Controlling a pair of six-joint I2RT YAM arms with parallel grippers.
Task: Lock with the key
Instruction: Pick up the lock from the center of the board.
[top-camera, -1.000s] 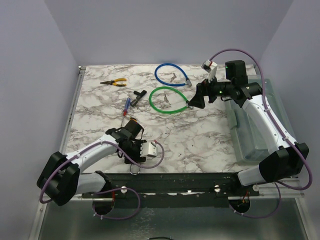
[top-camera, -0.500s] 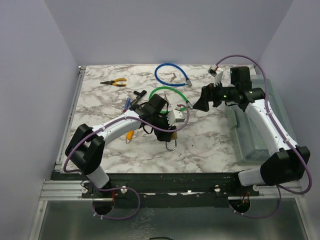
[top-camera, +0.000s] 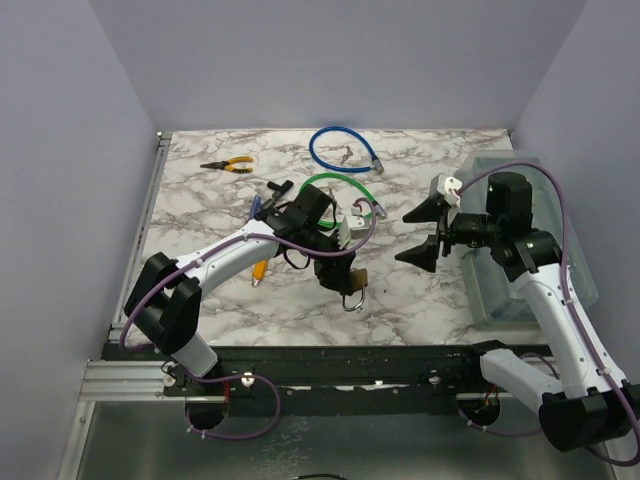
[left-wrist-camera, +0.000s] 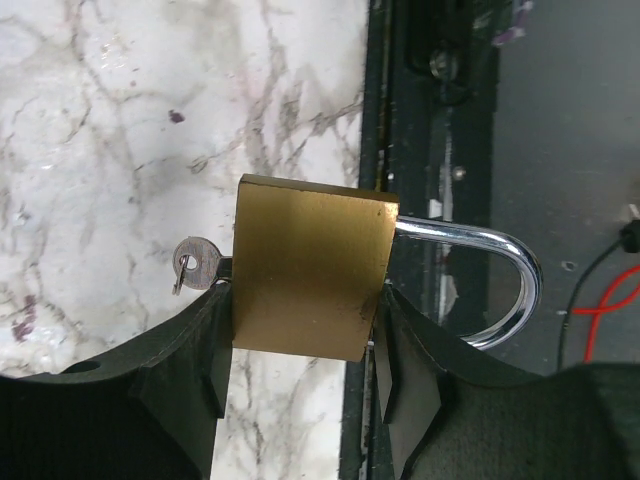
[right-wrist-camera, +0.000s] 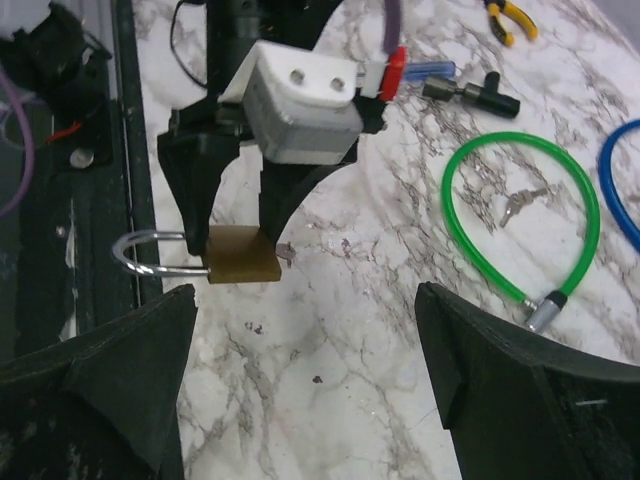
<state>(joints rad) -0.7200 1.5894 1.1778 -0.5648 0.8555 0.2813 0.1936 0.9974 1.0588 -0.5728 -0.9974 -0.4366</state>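
Near front table (top-camera: 430, 300) edge, left jaws clamp padlock (left-wrist-camera: 305, 270), right jaws wide

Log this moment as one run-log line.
left end effector: shut on brass padlock | key: in padlock, end opposite shackle | right end effector: open, empty, apart from padlock

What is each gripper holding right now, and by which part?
The left gripper clamps the brass padlock by its body, one finger beside the key, one beside the shackle. The right gripper is open and holds nothing.
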